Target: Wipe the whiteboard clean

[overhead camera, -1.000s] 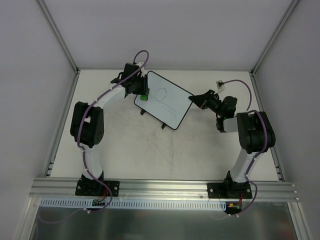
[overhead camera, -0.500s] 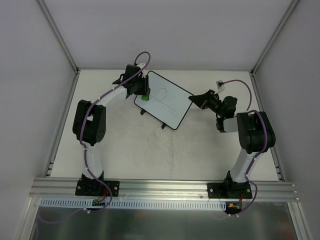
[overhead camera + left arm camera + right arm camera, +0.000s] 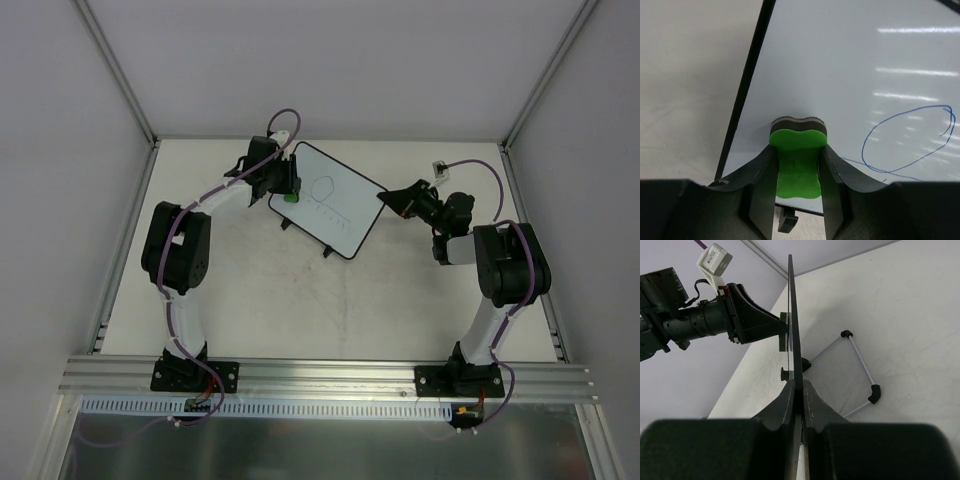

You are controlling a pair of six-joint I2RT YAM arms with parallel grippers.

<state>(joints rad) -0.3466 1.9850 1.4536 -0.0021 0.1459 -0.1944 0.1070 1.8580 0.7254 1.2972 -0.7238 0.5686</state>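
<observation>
The whiteboard [image 3: 335, 205] is white with a thin black frame and stands tilted at the back middle of the table. A blue loop and line are drawn on it [image 3: 907, 140]. My left gripper [image 3: 287, 188] is shut on a green eraser block [image 3: 797, 162], whose dark pad presses against the board near its left edge. My right gripper [image 3: 392, 199] is shut on the board's right edge. The right wrist view shows the board edge-on [image 3: 791, 315] between the jaws, with the left gripper [image 3: 782, 330] against its far face.
The board's wire stand with black feet [image 3: 860, 365] rests on the table behind it. Aluminium frame posts and white walls ring the table [image 3: 260, 300]. The arm bases sit on the near rail [image 3: 330, 375].
My left gripper with the eraser has shifted slightly down along the board's left edge. The right arm and board have not moved.
</observation>
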